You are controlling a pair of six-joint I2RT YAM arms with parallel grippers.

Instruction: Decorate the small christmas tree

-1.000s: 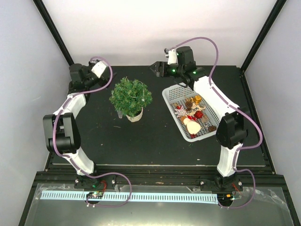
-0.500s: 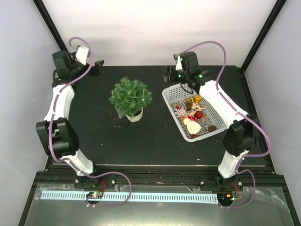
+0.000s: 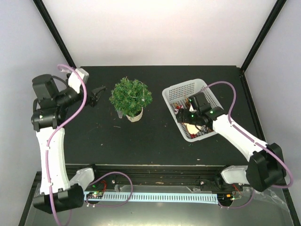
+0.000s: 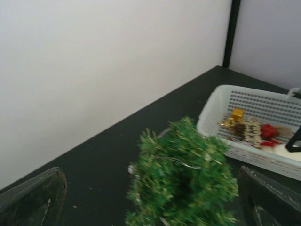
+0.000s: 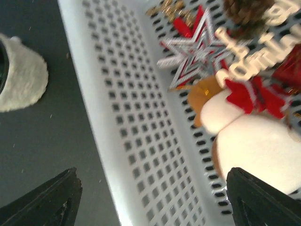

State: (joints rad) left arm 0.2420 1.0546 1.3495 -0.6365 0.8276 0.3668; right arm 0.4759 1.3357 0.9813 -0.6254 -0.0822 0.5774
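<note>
On the black tabletop (image 3: 150, 141), the white basket (image 3: 184, 87) of ornaments is found directly beneath the right hand (image 3: 186, 115), whose fingers are spread wide apart with nothing held. The small christmas tree (image 3: 130, 96) stands upright to the left of that hand, beyond the basket wall. It is also straight ahead of the left hand (image 3: 96, 95), likewise spread and empty, near the foliage but apart from it. A pick from the basket is judged to fall to the right arm. Ahead of its fingers the white plush figure (image 5: 254, 146) lies nearest, with the silver-and-red star (image 5: 200, 47) just beyond.
</note>
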